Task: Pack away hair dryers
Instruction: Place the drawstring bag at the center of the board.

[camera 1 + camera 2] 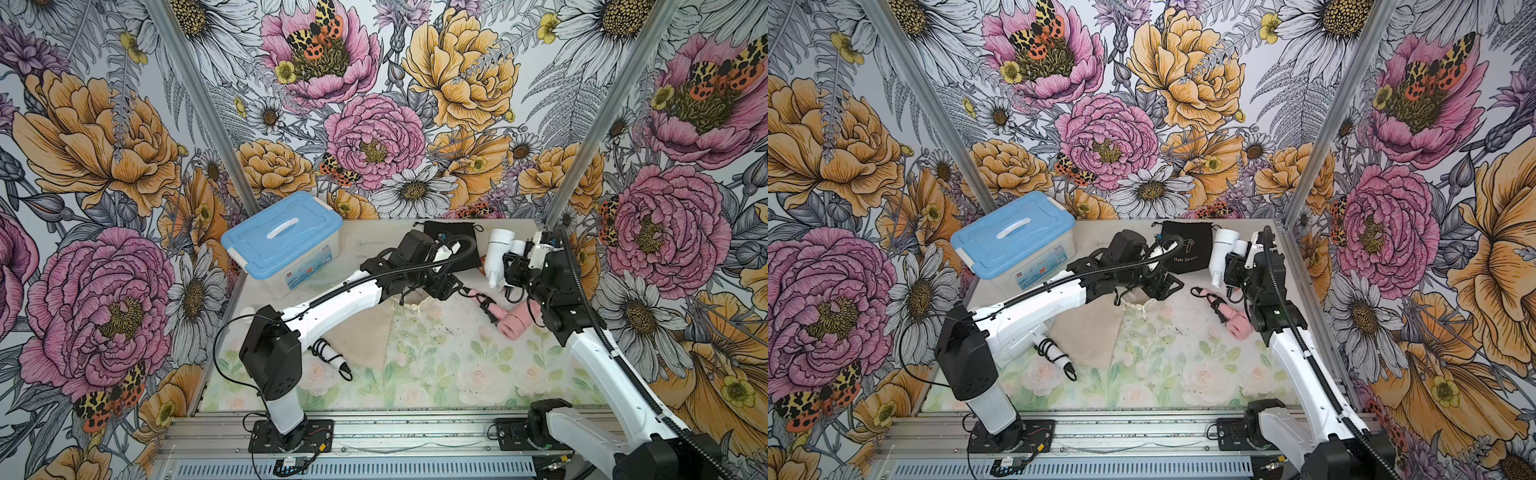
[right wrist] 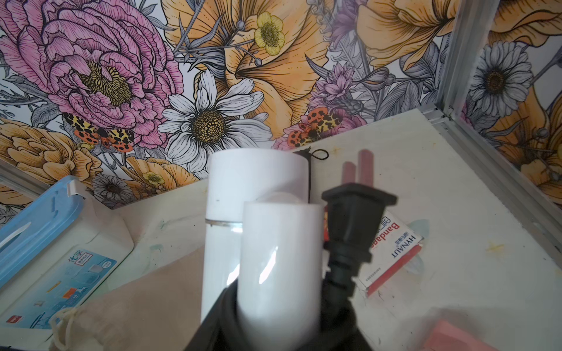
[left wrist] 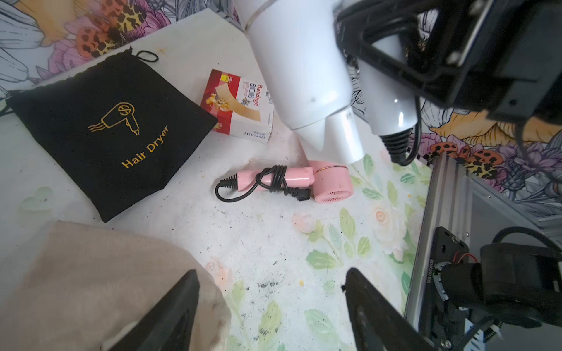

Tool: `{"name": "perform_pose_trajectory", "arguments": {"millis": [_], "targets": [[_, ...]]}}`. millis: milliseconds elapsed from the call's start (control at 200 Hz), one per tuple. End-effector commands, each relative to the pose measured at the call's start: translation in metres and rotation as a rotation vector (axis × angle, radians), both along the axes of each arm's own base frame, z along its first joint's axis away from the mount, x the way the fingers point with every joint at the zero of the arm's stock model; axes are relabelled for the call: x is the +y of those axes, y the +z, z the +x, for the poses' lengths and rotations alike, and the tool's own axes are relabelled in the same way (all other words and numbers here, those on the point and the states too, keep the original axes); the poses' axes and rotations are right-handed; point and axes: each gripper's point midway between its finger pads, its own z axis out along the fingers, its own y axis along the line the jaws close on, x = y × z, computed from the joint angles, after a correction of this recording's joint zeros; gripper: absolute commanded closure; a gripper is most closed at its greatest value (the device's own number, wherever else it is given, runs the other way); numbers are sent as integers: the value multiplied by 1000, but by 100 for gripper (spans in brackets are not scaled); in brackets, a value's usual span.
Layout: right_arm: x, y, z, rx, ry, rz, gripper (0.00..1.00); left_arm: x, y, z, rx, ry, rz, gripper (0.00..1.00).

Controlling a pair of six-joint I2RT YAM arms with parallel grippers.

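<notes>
Right arm (image 1: 598, 365) outstretched, right pincer (image 1: 512, 270) tight on white hair dryer (image 1: 498, 249) — left pincer (image 3: 270, 276) wide over beige pouch (image 3: 91, 288)

3 walls (image 1: 374, 83) carry a big floral wallpaper with pink, orange and white flowers and spotted moths. 2 aluminium posts (image 1: 210, 114) stand in the back corners. The table (image 1: 436, 353) has a pale rose print, and an aluminium rail (image 1: 395, 432) runs along its front edge

Left arm (image 1: 332, 305) stretched low, forward and inward; left tool (image 3: 270, 307) angled down, jaws wide apart. Right arm (image 1: 602, 374) reaching toward back; right tool (image 1: 513, 268) raised, clamped on white dryer (image 1: 496, 253).
</notes>
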Motion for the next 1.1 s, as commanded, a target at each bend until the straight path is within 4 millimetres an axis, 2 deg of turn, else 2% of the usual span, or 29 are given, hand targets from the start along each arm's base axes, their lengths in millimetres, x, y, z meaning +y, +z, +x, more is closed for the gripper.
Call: {"name": "perform_pose_trajectory", "arguments": {"millis": [0,90,155,205,280,345,455,590,715,820,975,1096], "targets": [[-1,30,4,-99,-4,20,78,-2,25,7,-34,36,-55,23],[-2,28,5,-95,-1,16,78,28,39,20,-65,166,-48,23],[0,26,6,-87,10,15,78,64,46,29,-83,296,-41,24],[2,23,8,-78,21,19,78,96,41,34,-72,398,-25,23],[5,18,11,-64,38,26,78,141,19,35,-13,504,16,23],[10,14,13,-50,60,37,78,172,-5,32,51,582,73,23],[19,9,16,-35,90,41,79,203,-42,14,139,672,169,23],[28,8,19,-28,114,46,79,222,-70,-12,229,712,228,23],[38,8,22,-23,143,46,79,228,-76,-27,229,685,298,23],[41,8,23,-26,149,49,79,217,-79,-38,207,587,382,24],[43,7,24,-31,155,57,79,197,-90,-55,92,344,620,27],[44,8,24,-41,156,67,79,182,-95,-62,43,161,667,27]]}}
